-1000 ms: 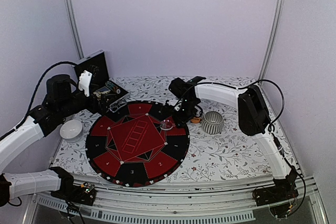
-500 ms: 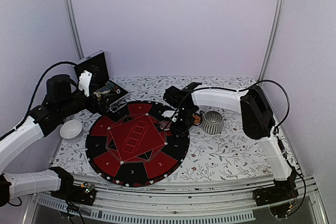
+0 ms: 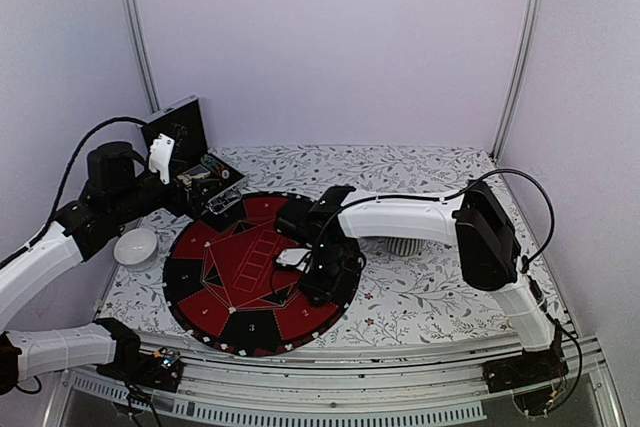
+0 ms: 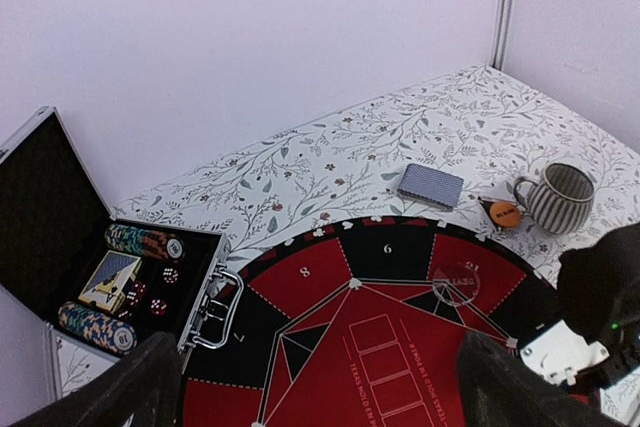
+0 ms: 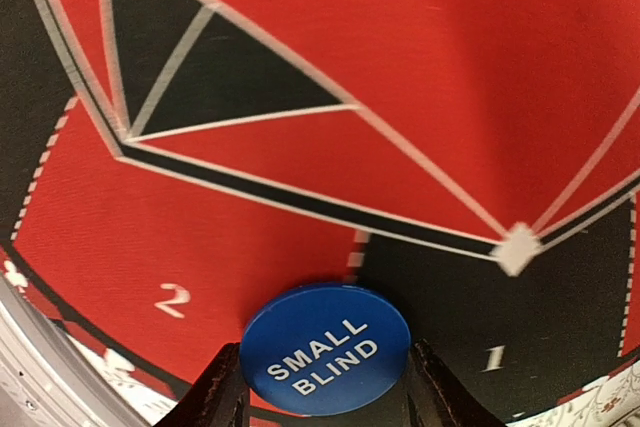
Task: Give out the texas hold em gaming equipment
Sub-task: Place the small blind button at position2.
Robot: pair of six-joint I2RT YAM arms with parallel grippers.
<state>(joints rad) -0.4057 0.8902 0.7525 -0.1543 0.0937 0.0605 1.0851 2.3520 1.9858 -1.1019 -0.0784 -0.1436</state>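
Right fingers (image 5: 228, 392) stood part-closed, pinching blue round plastic SMALL BLIND button disc (image 5: 325, 347) by rim, over round red-and-black felt mat (image 5: 300, 147) between segments 1 and 2. Disc looked light, stiff, slick: edge grip suited. Left fingers (image 4: 120, 387) gaped wide, empty.

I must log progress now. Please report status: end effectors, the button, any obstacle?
Left end effector open, empty. Right end effector shut on blue small-blind button, over mat edge between seats 1 and 2. No obstacle seen there.
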